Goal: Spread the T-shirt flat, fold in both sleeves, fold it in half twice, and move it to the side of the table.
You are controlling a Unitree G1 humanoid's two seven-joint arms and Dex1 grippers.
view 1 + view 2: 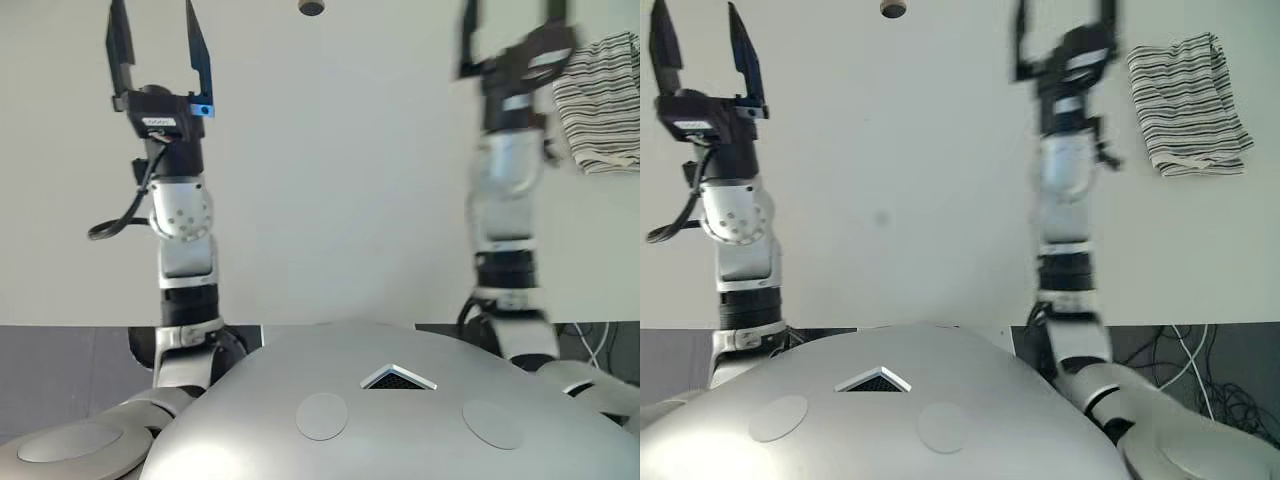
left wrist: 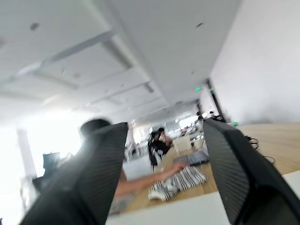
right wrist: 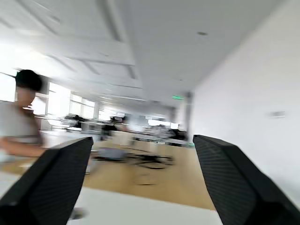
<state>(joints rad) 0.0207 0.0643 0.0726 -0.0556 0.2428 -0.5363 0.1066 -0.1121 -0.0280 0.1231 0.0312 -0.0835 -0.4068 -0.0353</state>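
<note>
The T-shirt [image 1: 1188, 105] lies folded at the far right of the table [image 1: 910, 200]. The left gripper [image 1: 157, 25] and right gripper [image 1: 1062, 25] are released and empty, held clear so the fold is not disturbed.

table [image 1: 940, 200] | folded striped T-shirt [image 1: 1188, 105], far right | small dark disc [image 1: 893, 9], far middle

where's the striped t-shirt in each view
left eye view: T-shirt folded, at the upper right edge.
right eye view: upper right, whole.
left wrist view: striped cloth between the fingers of the left gripper, probably it.
right wrist view: not in it.
Landmark: right gripper, just left of the T-shirt in both eye views.
</note>
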